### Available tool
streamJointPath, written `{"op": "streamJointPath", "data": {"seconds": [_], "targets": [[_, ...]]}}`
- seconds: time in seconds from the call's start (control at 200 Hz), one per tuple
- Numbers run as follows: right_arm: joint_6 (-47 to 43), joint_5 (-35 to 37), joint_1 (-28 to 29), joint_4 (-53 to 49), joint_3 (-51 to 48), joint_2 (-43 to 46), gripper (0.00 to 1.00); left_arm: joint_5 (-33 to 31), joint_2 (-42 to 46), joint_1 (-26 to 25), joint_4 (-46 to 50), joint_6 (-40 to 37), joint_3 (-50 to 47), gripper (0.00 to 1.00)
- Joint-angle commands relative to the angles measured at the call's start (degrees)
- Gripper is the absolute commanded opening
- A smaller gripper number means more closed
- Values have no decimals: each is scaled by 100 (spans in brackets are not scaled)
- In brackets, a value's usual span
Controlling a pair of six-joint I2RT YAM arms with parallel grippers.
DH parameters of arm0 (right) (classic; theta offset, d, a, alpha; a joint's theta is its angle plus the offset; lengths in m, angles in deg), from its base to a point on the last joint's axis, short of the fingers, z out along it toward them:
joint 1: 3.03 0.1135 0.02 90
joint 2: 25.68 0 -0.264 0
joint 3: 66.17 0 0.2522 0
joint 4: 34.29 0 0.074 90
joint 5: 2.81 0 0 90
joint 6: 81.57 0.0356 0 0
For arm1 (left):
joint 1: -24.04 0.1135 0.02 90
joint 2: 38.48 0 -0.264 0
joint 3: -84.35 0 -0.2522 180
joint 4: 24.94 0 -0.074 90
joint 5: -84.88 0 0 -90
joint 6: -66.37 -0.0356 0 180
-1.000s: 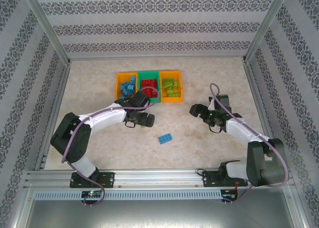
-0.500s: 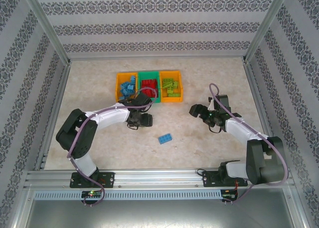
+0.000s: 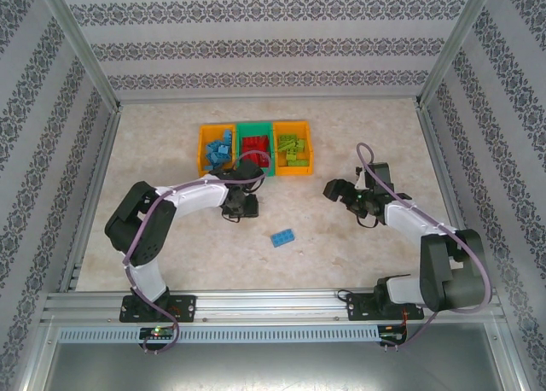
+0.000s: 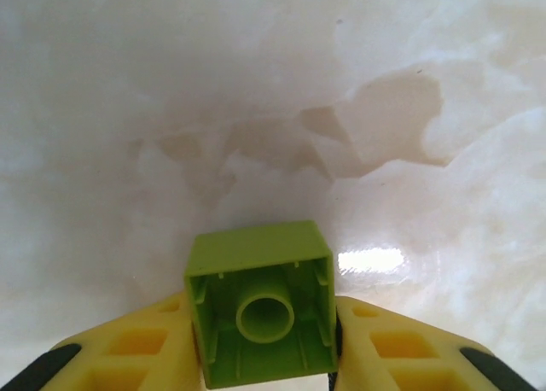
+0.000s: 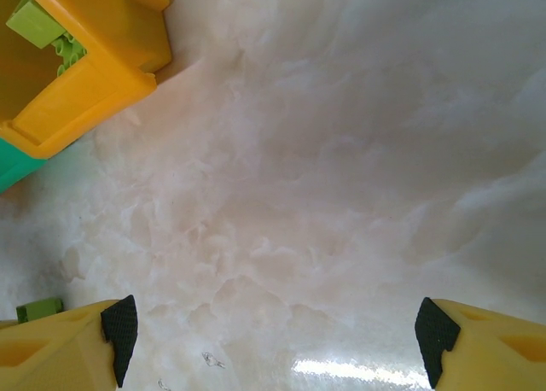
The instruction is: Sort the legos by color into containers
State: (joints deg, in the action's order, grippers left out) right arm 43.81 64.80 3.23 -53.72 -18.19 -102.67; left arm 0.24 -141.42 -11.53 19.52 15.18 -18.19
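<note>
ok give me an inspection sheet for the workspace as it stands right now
surface: pale marbled table, no spills seen
job's things: blue legos in the left orange bin, red legos in the green middle bin, green legos in the right orange bin; one blue lego loose on the table
clutter: nothing seen
grippers: left pincer shut on a green lego; right pincer open, holding nothing
cables: purple cable looped along each arm
surroundings: patterned walls, metal frame
</note>
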Motion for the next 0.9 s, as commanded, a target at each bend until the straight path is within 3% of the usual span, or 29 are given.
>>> {"op": "streamJointPath", "data": {"seconds": [0.0,0.3,0.609,0.894], "targets": [[-78,-72,72,114,-20,-26,88,-123,-150,-54,273,-169,201,33],[-86,-34,68,108,23,-46,88,-181,-122,-163,338,-453,419,28],[-22,-130,38,123,-50,30,87,-91,-641,-424,463,-1028,2013,28],[-73,1133,1250,-381,-428,1034,85,-203,-2018,-191,1078,-1529,4651,29]]}}
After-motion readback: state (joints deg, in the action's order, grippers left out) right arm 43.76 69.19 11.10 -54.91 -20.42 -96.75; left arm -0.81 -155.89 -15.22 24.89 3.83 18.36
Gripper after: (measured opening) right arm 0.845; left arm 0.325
